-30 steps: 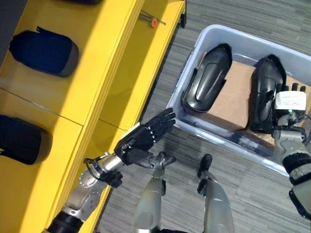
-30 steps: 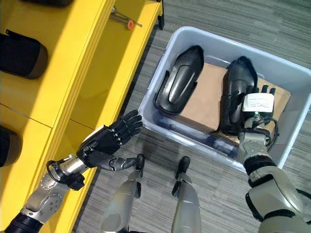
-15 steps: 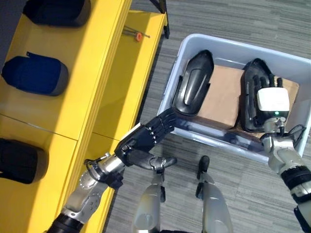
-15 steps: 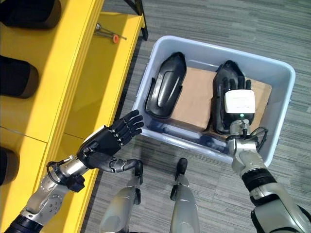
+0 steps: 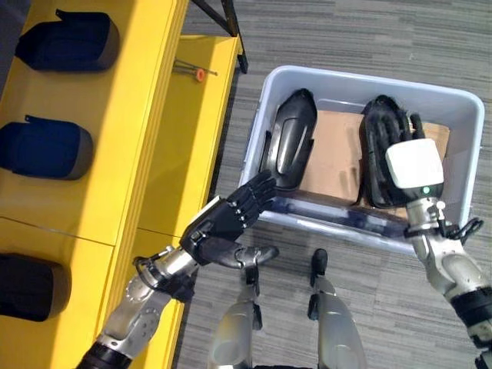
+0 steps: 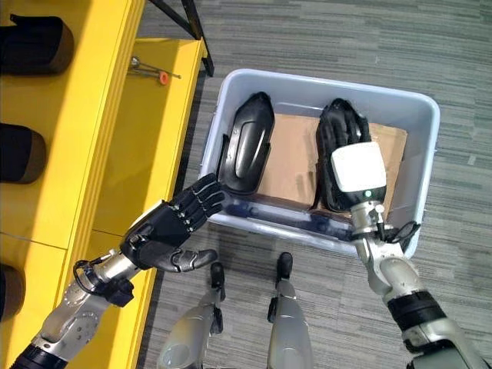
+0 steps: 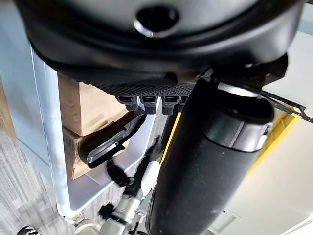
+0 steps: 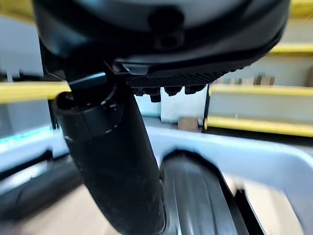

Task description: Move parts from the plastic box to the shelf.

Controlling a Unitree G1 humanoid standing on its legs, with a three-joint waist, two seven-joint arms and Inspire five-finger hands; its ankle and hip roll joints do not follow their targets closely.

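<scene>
A pale grey plastic box (image 5: 369, 83) stands on the floor with two black moulded parts lying on cardboard (image 5: 334, 157). The left part (image 5: 290, 150) lies untouched. Over the right part (image 5: 377, 165) my right hand (image 5: 415, 163) is stretched, its straight fingers (image 6: 338, 127) held in the air above the part's top; the part also shows under the hand in the right wrist view (image 8: 195, 196). My left hand (image 5: 223, 223) hovers open and empty just outside the box's near left corner, fingertips close to its wall (image 7: 44, 122). The yellow shelf (image 5: 146, 115) runs along the left.
On the shelf lie several dark blue and black parts, such as one at the far end (image 5: 69, 40), one in the middle (image 5: 46, 150) and one near (image 5: 31, 286). A thin tool with an orange tip (image 5: 192, 71) rests on the lower yellow ledge. Grey carpet surrounds the box.
The camera has shifted, so the box now sits more central. My right hand has reached further forward above the right black part. The left hand keeps its pose.
</scene>
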